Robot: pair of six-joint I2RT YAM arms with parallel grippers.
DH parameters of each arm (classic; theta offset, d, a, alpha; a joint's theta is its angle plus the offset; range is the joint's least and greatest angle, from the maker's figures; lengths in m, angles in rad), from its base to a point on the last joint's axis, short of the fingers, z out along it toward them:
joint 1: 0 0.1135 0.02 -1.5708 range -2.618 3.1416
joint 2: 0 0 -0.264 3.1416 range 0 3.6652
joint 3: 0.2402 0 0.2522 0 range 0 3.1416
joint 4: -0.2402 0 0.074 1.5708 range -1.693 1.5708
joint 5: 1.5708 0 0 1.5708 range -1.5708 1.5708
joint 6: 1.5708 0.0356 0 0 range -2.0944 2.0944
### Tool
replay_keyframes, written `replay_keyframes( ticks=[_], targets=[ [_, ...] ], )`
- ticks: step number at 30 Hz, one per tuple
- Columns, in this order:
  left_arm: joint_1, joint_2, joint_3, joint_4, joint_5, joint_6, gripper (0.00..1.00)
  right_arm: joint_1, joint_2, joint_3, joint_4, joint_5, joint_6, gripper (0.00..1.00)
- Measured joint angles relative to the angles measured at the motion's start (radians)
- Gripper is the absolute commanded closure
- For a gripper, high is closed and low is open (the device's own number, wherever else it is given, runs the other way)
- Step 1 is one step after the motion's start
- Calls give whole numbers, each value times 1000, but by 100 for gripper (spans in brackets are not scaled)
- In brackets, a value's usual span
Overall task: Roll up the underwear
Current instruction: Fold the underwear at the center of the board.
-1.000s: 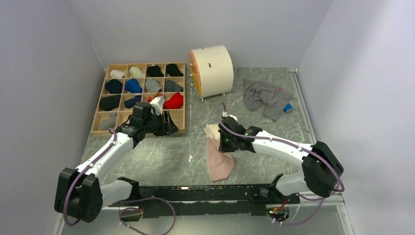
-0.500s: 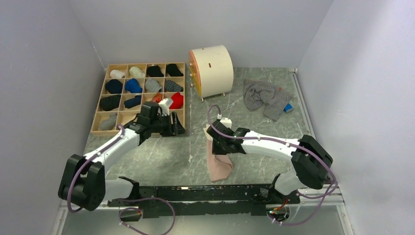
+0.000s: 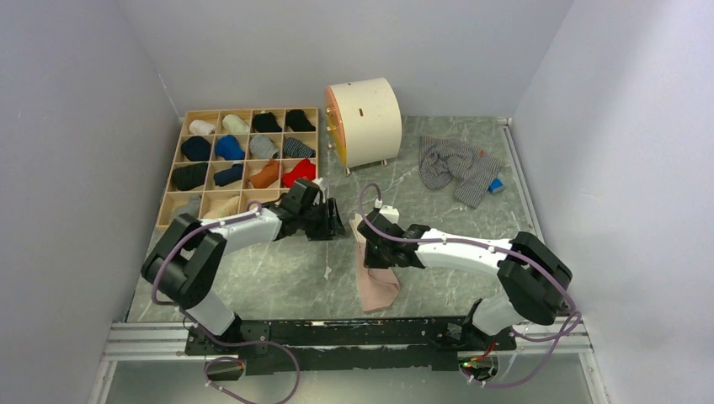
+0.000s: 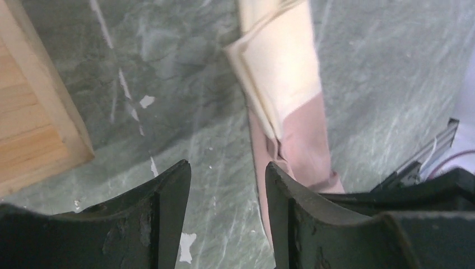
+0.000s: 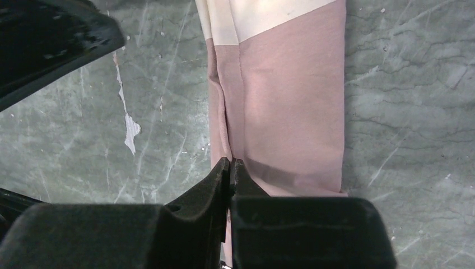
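On grey marbled table [image 3: 278, 273] — pink underwear [image 3: 376, 286]; pale walls [image 3: 253, 50] around

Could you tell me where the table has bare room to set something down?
Bare marble: near-left, between left arm and front rail; and right, between right arm and striped underwear. Crowded: the centre, where left gripper and right gripper meet at the pink underwear.

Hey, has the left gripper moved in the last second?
Yes. The left gripper has swung right, from over the wooden tray's near right corner to just beside the pink underwear.
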Motion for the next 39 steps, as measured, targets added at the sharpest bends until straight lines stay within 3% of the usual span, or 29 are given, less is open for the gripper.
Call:
replay_keyframes(
  ticks=[8, 13, 31, 39],
  targets=[
    [-21, 99, 16, 58, -77, -90, 33, -3, 24, 0, 14, -4, -1, 94],
    [-37, 142, 55, 136, -84, -117, 33, -12, 24, 0, 19, -9, -2, 94],
    [-39, 302, 177, 188, -103, -143, 68, -24, 24, -7, 22, -15, -9, 94],
    [-39, 306, 203, 131, -115, -97, 93, -26, 24, -7, 22, -16, -9, 94]
  ],
)
